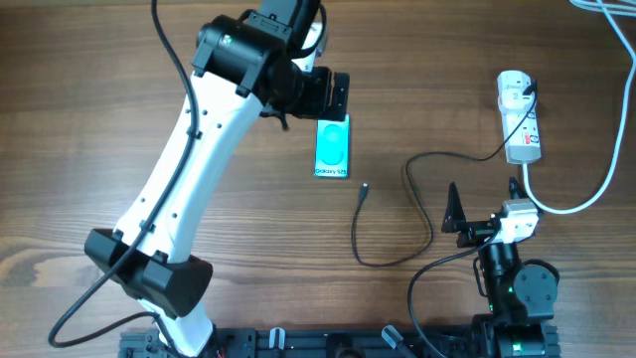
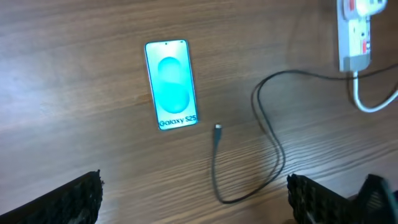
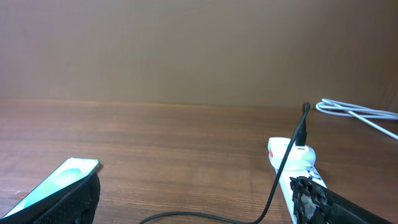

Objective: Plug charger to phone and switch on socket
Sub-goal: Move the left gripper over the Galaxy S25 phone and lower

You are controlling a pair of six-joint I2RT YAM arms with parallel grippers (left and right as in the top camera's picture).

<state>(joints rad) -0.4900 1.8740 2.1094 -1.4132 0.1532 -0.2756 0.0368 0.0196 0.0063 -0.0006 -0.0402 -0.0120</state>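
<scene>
The left tool is hovering over the counter with its fingers spread wide apart and gripping nothing, the Galaxy phone lying face up just below it, about midway between the left and right edges and somewhat nearer the far edge. The charger cable is looping across the counter, its plug tip lying loose just beside the phone's near right corner without touching it, its other end sitting in the white power strip by the right edge. The right tool is held well above the counter, just to the near side of the power strip, its fingers also wide apart and empty.
</scene>
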